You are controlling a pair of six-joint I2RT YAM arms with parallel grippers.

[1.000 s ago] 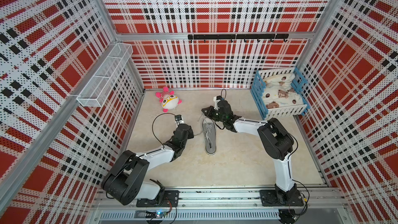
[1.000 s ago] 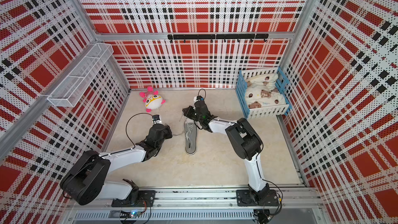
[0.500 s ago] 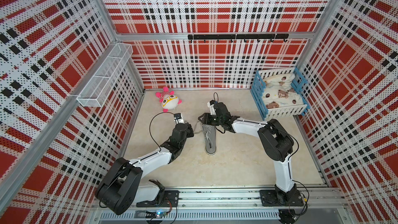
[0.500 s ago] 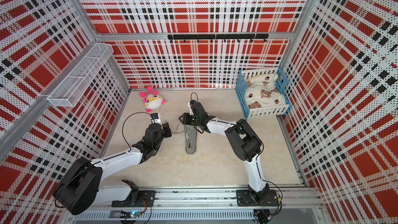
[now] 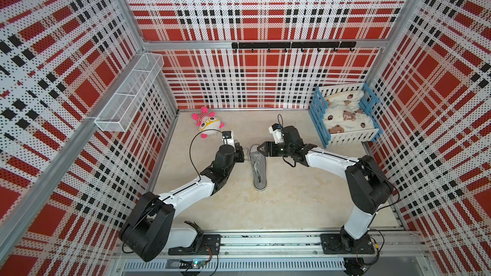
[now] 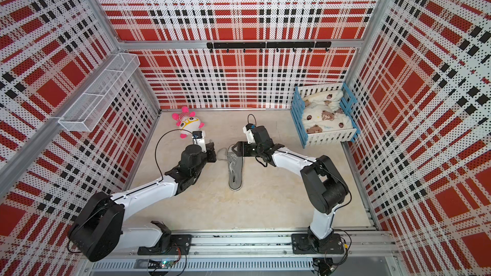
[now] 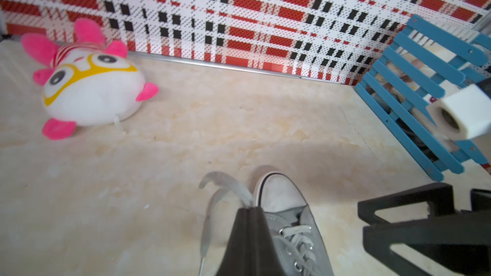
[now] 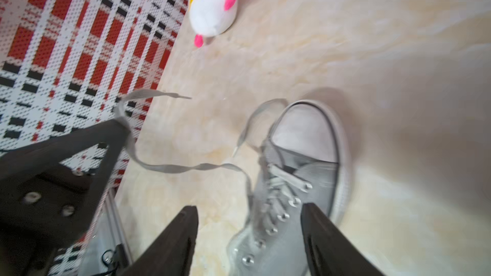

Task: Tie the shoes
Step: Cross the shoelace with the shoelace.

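Note:
The grey shoe (image 5: 258, 167) lies on the floor between my arms, white toe cap (image 8: 308, 131) pointing to the back wall; it also shows in a top view (image 6: 235, 168). My left gripper (image 7: 249, 209) is shut on one pale lace (image 8: 164, 167) just left of the toe; that lace hangs slack from the eyelets to the gripper. The other lace (image 8: 255, 118) curls loose beside the toe cap. My right gripper (image 8: 249, 211) is open, jaws wide apart over the laced front of the shoe, holding nothing. Both grippers show in a top view, left (image 5: 243, 153) and right (image 5: 261, 150).
A pink-and-white plush toy (image 5: 208, 124) sits at the back left. A blue and white crate (image 5: 320, 120) with a bear-print blanket stands at the back right. A wire basket (image 5: 130, 96) hangs on the left wall, a black hook rail (image 5: 292, 45) on the back wall.
My right gripper has opened from shut and now stands over the front of the shoe with nothing in it. The left gripper stays shut on its lace and has shifted slightly.

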